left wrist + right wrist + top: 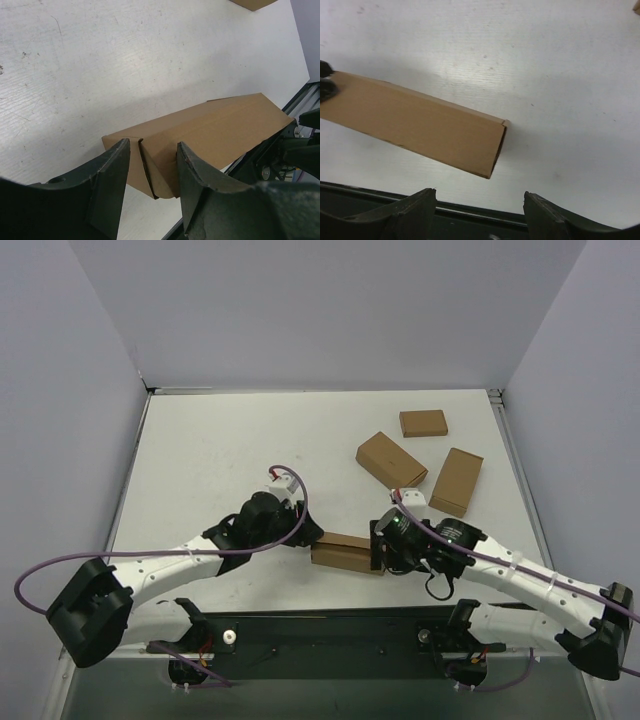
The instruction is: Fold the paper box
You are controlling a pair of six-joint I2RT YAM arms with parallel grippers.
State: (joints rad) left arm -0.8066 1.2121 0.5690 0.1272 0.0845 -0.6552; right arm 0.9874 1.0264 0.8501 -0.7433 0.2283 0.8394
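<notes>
The paper box (pixel 345 552) is folded into a flat brown rectangular box lying near the table's front edge, between both arms. My left gripper (pixel 312 537) is at its left end. In the left wrist view the jaws stand apart at that end of the box (pixel 220 125), with the end flap's seam showing in the gap of the left gripper (pixel 154 145). My right gripper (pixel 385 550) is at the box's right end. In the right wrist view the right gripper (pixel 480 197) is open and empty, and the box (pixel 420 127) lies just beyond its fingertips with an open end facing them.
Three smaller brown boxes lie at the back right: one (pixel 423 423) farthest, one (pixel 391 460) in the middle, one (pixel 457 481) to the right. The black front rail (pixel 330 625) runs just in front of the paper box. Grey walls enclose the white table (pixel 220 450).
</notes>
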